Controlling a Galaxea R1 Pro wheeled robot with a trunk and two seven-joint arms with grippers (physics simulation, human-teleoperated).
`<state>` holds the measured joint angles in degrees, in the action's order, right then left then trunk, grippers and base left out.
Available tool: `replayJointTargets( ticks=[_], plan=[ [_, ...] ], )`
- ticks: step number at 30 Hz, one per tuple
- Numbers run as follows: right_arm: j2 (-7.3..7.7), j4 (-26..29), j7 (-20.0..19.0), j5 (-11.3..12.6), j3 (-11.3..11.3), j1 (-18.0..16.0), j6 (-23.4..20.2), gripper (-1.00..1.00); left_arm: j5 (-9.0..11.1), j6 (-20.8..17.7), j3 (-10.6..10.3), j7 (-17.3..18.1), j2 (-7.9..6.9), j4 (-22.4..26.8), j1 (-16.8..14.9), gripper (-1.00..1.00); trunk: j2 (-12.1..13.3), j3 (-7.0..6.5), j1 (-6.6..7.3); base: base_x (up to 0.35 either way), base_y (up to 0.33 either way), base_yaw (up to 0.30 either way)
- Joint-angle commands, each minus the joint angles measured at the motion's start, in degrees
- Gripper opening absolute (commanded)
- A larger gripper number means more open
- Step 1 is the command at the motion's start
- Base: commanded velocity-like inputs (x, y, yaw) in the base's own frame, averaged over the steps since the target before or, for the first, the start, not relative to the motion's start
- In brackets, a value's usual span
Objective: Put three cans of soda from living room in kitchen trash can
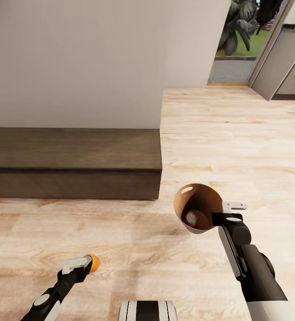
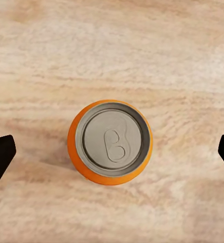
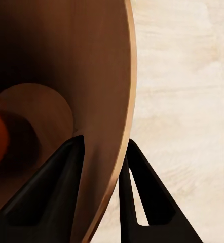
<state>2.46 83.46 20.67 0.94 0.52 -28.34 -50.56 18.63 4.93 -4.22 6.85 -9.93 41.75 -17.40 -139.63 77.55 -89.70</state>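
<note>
1. A long, low dark-wood bench (image 1: 71,160) stands against the pale wall (image 1: 76,62) at the left, on the light wood plank floor (image 1: 236,133).
2. The left gripper (image 1: 86,264) hangs low over the floor near the robot's base (image 1: 147,310). An orange soda can (image 1: 93,262) shows at its tip in the head view.
3. In the left wrist view that can (image 2: 110,142) stands upright on the planks, silver-grey top and pull tab facing the camera. The two dark fingers (image 2: 0,159) sit spread wide at either side, well apart from it, so the grip is released and touches nothing.
4. Further right, the right gripper (image 1: 230,213) holds the trash can (image 1: 201,200) off the floor, tilted so its tan-brown inside faces the head camera. An oval handle hole shows near the rim.
5. In the right wrist view the fingers (image 3: 51,192) are clenched on the bin's wall (image 3: 102,76), one inside and one outside the rim.
6. A second orange can (image 1: 192,218) lies at the bin's bottom.
7. At the far right, a doorway (image 1: 236,40) opens onto green plants.
</note>
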Motion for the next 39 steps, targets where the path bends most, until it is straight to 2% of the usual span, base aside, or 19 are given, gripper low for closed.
replayJointTargets(
  ticks=[1, 19, 39],
  plan=[
    [0.00, 0.0, -0.1, -0.3, 0.0, 0.0, 0.0, -1.00, 0.0, 0.0, 0.0, 0.0, 0.00, 0.0, 0.0, 1.00, 0.0, -0.01, 0.01, 0.000, 0.000, 0.000],
    [0.00, 0.0, -0.1, -0.3, 0.0, 0.0, 0.0, -1.00, 0.0, 0.1, 0.0, 0.0, -0.02, 0.0, 0.0, 1.00, 0.0, 0.07, 0.01, 0.074, 0.000, 0.000],
    [0.00, 0.1, -0.2, -0.3, 0.0, 0.0, 0.0, -1.00, 0.0, 0.1, 0.0, 0.0, -0.01, 0.0, 0.0, 1.00, 0.0, 1.74, 0.01, 0.000, 0.000, 0.000]
  ],
)
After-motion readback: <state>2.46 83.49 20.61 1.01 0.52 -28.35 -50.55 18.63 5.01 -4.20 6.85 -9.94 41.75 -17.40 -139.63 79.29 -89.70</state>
